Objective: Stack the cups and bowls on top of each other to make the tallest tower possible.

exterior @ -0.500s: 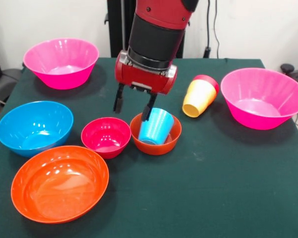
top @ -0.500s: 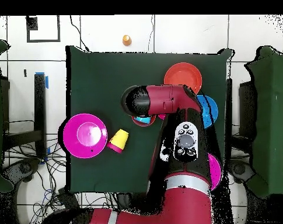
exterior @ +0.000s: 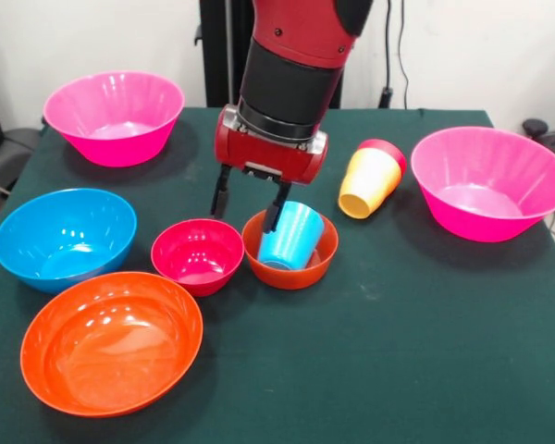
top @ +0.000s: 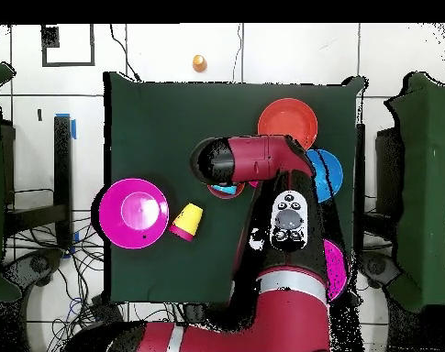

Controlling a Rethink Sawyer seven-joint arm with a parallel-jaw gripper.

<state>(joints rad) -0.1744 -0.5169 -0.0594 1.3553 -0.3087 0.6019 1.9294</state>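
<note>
My gripper (exterior: 249,205) is open and empty, well above the table, roughly over the small orange bowl (exterior: 305,268). A blue cup (exterior: 291,236) leans tilted inside that bowl; one finger (exterior: 276,211) is right beside the cup's upper edge. The small crimson bowl (exterior: 197,256) sits left of it. A yellow cup (exterior: 368,183) nested in a red cup (exterior: 387,149) lies on its side at the right. In the overhead view the arm hides the gripper, and only a sliver of the blue cup (top: 228,190) shows.
Two large pink bowls (exterior: 114,116) (exterior: 490,180) stand at the far left and at the right. A blue bowl (exterior: 65,238) and a wide orange bowl (exterior: 111,342) are at the near left. A small orange thing (top: 199,62) lies on the floor beyond the table.
The gripper has come down slightly and is still open. The blue cup and the bowls have not moved.
</note>
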